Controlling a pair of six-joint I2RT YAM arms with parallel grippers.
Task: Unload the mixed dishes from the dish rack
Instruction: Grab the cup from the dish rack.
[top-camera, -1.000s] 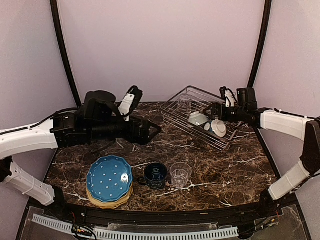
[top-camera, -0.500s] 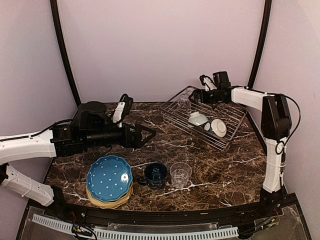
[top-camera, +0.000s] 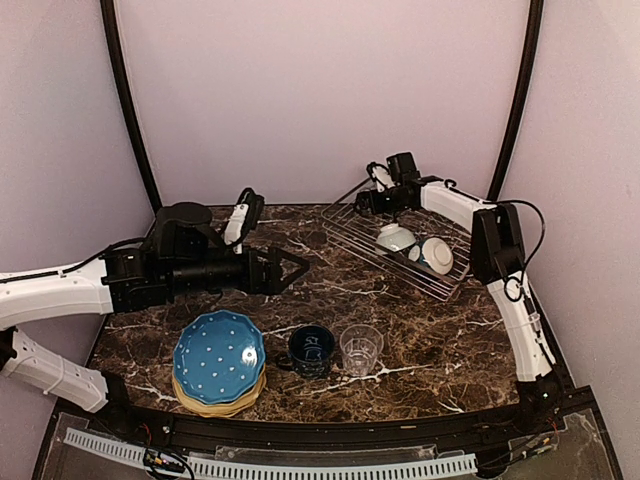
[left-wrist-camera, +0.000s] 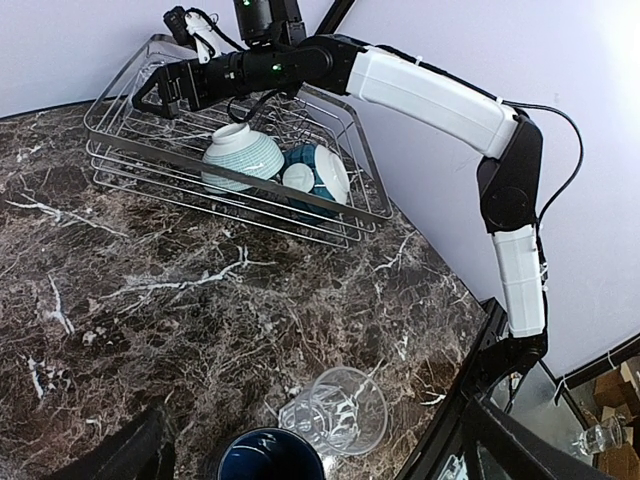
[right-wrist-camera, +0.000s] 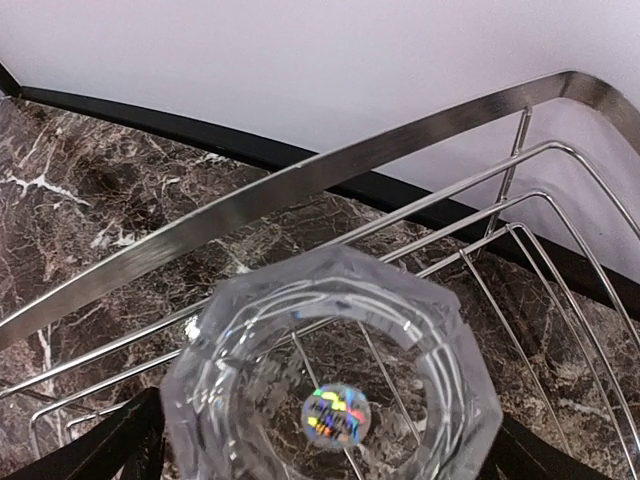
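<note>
Tumbler (right-wrist-camera: 335, 400), clear faceted glass, stands in the far left corner of the dish rack (right-wrist-camera: 300, 185), its base toward my right wrist camera and the rack's top rail just behind it. My right gripper (top-camera: 362, 204) hangs over it with the jaws wide apart, a dark finger showing at each side of the glass. Neither finger appears to touch it.

Two bowls share the rack. A pale ribbed bowl (left-wrist-camera: 243, 155) lies upside down, touching a teal-and-white bowl (left-wrist-camera: 318, 175) that lies on its side. Both are near the tumbler.

On the marble table (top-camera: 450, 330), well apart from the rack, are a blue dotted plate (top-camera: 218, 355) atop a mustard plate (top-camera: 215, 405), a navy mug (top-camera: 312, 348) and a second tumbler (top-camera: 361, 348). My left gripper (top-camera: 298, 268) hovers above the table, jaws apart, holding nothing.

Judged hazards:
- The glass is smooth and faceted. A closure that is off-centre or across a corner could squirt it sideways or tip it onto the wires.
- A finger descending close to the top rail could snag it and drag the whole rack.
- A tilted lift could knock the glass against the rail, or against the ribbed bowl.
</note>
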